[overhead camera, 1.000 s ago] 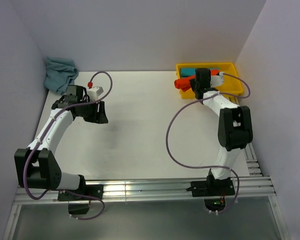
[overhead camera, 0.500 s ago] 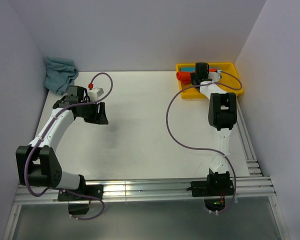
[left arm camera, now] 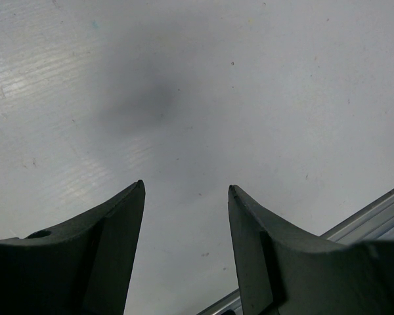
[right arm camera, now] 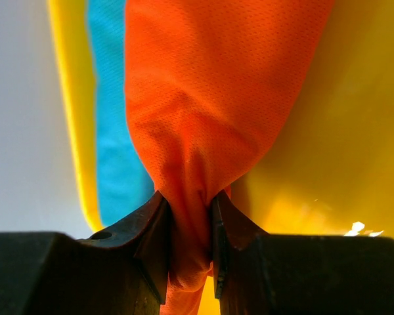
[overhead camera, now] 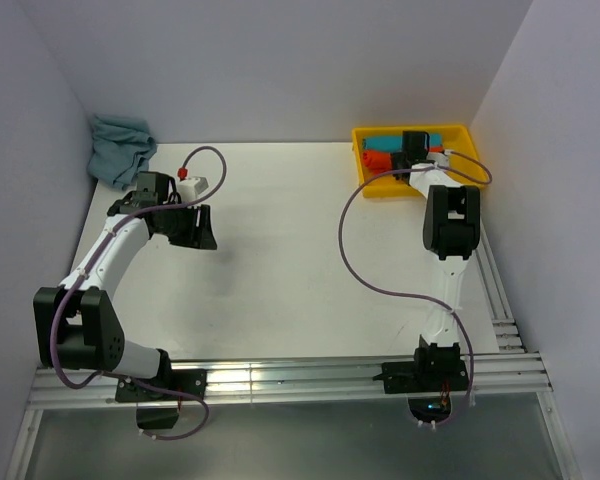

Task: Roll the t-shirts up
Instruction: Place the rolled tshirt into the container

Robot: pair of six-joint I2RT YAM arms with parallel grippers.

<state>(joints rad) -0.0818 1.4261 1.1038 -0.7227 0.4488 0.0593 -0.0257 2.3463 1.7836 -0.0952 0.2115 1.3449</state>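
Pale lavender walls [overhead camera: 280,60] close in a white bench [overhead camera: 280,260] on three sides. At the far right corner sits a yellow tray [overhead camera: 470,140], and the right arm reaches over it. The right end effector [right arm camera: 190,203] is clenched on a bunched fold of the orange shirt [right arm camera: 210,98], the cloth pinched tight between both fingers and spreading wider beyond them. That shirt lies down inside the tray, beside a teal shirt [right arm camera: 111,98] that lies along the tray's far wall. From above, the orange shirt shows at the tray's left end, just beside the black end effector. A grey-blue shirt [overhead camera: 120,148] lies crumpled in the far left corner, against the wall and well apart from the tray. The left end effector [left arm camera: 186,190] is released, its fingers spread with nothing between them, over bare bench on the left side; its shadow falls as a soft dark patch on the surface.
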